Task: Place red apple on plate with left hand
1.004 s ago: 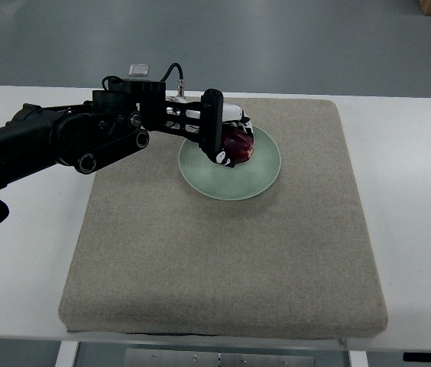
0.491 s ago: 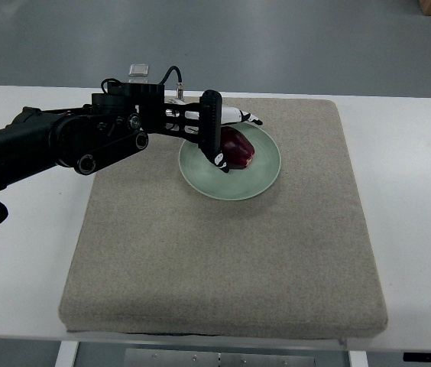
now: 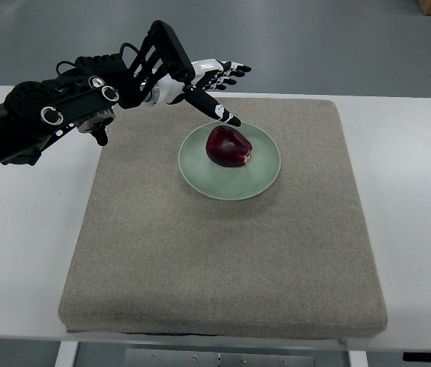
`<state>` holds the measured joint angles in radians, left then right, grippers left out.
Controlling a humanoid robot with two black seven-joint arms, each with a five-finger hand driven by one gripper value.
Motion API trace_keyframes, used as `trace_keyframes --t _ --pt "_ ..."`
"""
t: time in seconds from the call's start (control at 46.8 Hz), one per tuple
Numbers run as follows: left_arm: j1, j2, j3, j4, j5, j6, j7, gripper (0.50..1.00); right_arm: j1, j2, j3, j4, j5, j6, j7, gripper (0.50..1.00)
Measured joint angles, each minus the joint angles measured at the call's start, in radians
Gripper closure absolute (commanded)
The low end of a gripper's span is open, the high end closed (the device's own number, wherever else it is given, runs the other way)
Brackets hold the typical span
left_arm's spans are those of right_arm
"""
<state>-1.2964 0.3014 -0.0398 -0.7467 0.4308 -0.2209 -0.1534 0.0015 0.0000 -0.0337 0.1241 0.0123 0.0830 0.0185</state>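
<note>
Red apple [image 3: 228, 147] sits alone on the green plate [image 3: 265, 174], toward the back of the mat [image 3: 223, 252], nothing crowding it; I see my left hand [image 3: 204, 84] splayed, empty, above the plate's far-left rim.

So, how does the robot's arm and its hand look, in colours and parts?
The left arm is matte black, built of rounded segments with round silver-ringed joint caps. A flat black plate stands up behind the left hand. Its fingers are white with black tips. Thin black cables loop near the wrist. The right arm is out of view.
</note>
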Motion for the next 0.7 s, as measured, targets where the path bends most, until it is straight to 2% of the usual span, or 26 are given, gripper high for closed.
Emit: trace_keyframes --t 0.235,0.406,0.534,0.705 --pt "0.050 0.110 -0.093 0.020 -0.171 -0.019 0.000 0.506 0.000 0.000 0.000 0.000 0.000 0.000 0.000 0.568" --pt "0.115 0.121 -0.228 0.053 -0.201 -0.090 0.004 0.506 0.000 0.000 0.000 0.000 0.000 0.000 0.000 0.568" --pt "0.167 0.123 -0.328 0.112 -0.255 -0.115 0.009 0.506 0.000 0.000 0.000 0.000 0.000 0.000 0.000 0.568" --pt "0.185 0.122 -0.353 0.176 -0.365 -0.191 0.029 0.508 0.000 0.000 0.000 0.000 0.000 0.000 0.000 0.568"
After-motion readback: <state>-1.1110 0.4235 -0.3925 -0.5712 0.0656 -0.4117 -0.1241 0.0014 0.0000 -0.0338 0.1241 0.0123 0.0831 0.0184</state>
